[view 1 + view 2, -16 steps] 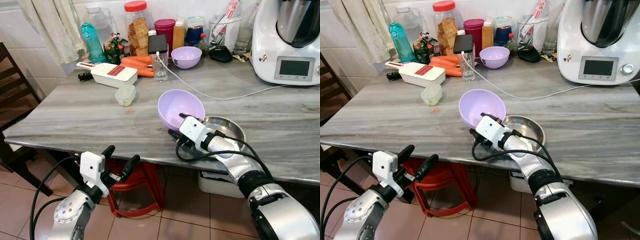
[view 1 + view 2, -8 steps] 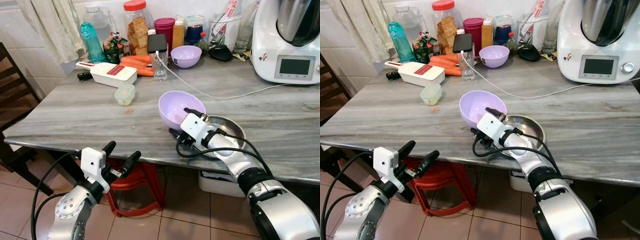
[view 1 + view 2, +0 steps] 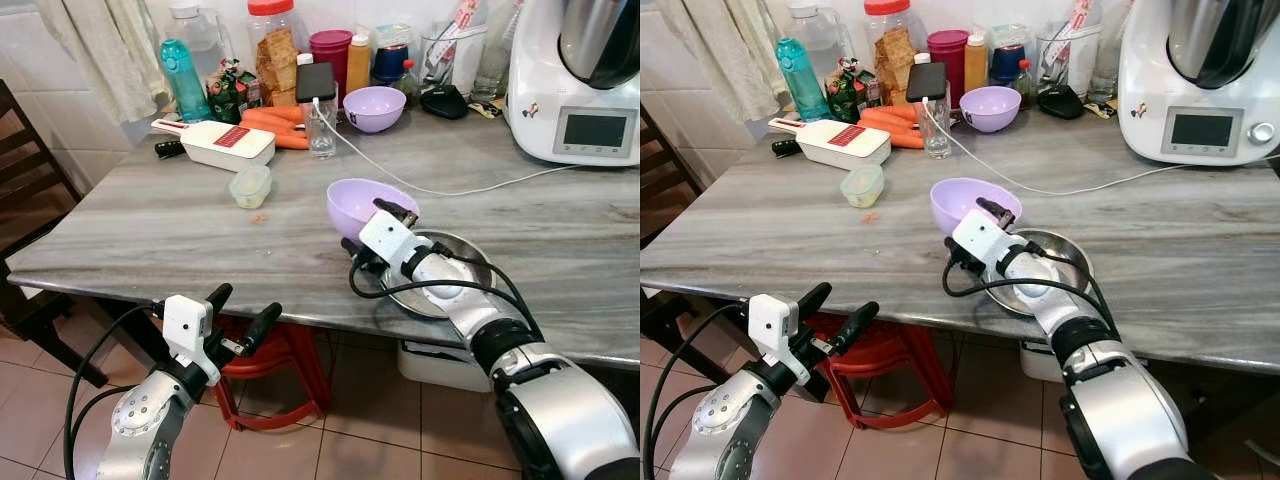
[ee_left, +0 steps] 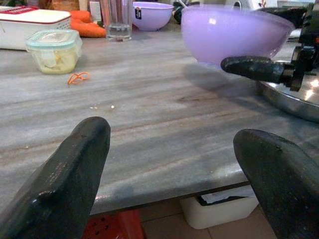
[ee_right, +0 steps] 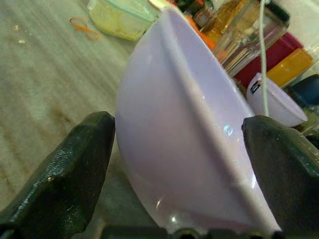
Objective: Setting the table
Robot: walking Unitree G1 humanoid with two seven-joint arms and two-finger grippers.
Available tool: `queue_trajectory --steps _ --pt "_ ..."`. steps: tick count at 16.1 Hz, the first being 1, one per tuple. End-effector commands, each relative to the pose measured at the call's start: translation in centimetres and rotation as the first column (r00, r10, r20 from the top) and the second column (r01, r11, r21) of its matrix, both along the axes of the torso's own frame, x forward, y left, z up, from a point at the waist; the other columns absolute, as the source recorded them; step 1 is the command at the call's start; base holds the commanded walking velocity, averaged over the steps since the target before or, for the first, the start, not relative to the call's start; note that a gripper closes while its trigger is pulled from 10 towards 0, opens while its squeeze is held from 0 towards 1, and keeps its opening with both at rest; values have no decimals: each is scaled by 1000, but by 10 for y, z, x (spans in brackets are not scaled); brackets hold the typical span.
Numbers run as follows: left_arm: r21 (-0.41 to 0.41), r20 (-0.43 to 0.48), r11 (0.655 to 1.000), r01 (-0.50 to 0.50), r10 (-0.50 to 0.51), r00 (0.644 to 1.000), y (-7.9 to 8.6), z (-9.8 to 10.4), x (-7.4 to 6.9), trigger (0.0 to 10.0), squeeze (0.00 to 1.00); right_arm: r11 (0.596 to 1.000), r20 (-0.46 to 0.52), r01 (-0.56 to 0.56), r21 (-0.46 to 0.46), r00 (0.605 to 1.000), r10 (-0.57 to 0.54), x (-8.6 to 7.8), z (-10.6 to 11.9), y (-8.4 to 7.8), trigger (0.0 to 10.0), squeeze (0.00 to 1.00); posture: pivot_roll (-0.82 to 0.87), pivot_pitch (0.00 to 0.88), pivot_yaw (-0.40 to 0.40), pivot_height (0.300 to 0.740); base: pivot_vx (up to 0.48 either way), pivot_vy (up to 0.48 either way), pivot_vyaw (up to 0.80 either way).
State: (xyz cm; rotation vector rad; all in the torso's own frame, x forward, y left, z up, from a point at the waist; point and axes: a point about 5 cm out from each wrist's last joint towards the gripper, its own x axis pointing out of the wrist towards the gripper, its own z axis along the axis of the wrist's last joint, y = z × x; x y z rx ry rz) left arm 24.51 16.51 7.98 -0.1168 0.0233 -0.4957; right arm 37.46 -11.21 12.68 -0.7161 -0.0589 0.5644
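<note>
Right gripper (image 3: 392,222) holds the purple bowl (image 3: 365,203) by its rim in the left eye view: one black finger lies over the near edge and the other goes below the bowl. The bowl is held a little above the grey table (image 3: 150,240), just beside the steel plate (image 3: 450,285), and looks almost level. A second purple bowl (image 3: 374,108) stands far back among the jars, next to a glass (image 3: 321,135) and a white slicer box (image 3: 220,145).

In the right eye view the left gripper (image 3: 830,318) hangs below the table edge with its fingers spread apart and nothing between them.

From the left wrist view, the bowl stands close to the table with its shadow right under it; the bottom does not touch. A small lidded tub (image 4: 54,50) stands well apart from it.

From the right wrist view, the two fingers (image 5: 65,174) stand on both sides of the bowl wall, so the grasp is not yet let go.

My judgement: one bowl is brought to a place near the front edge and still needs lowering and release. The other bowl and any cutlery are not laid out, so most of the setting is left.
</note>
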Motion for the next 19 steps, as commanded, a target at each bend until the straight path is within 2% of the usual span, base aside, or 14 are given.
queue_trajectory --steps 1,11,13,15,16,18,19 --pt "15 3 1000 -6 6 1000 2 0 1 10000 0 1000 11 -2 -9 1000 2 3 5 5 10000 824 -2 6 124 740 0 0 0" --pt "21 4 1000 -14 14 1000 2 1 2 10000 0 1000 45 -6 -31 999 8 9 16 20 10000 824 9 3 118 740 0 0 0" --pt "24 5 1000 -12 12 1000 1 1 3 10000 0 1000 69 -5 -3 998 5 11 23 23 10000 796 9 3 118 740 0 0 0" --pt "13 19 1000 -2 2 1000 -1 5 4 10000 0 996 122 -9 88 993 -2 12 35 24 10000 824 16 0 110 740 0 0 0" --pt "6 24 1000 1 -1 1000 -1 6 4 10000 0 992 152 -10 130 988 -10 12 40 22 10000 1000 16 0 108 740 0 0 0" --pt "-13 26 1000 22 -21 999 -3 7 3 10000 0 972 222 -4 233 974 -49 9 50 10 10000 1000 7 0 109 740 0 0 0" --pt "-16 24 999 29 -28 999 -4 7 3 10000 0 967 239 2 253 969 -65 7 51 5 10000 1000 7 0 109 740 0 0 0"
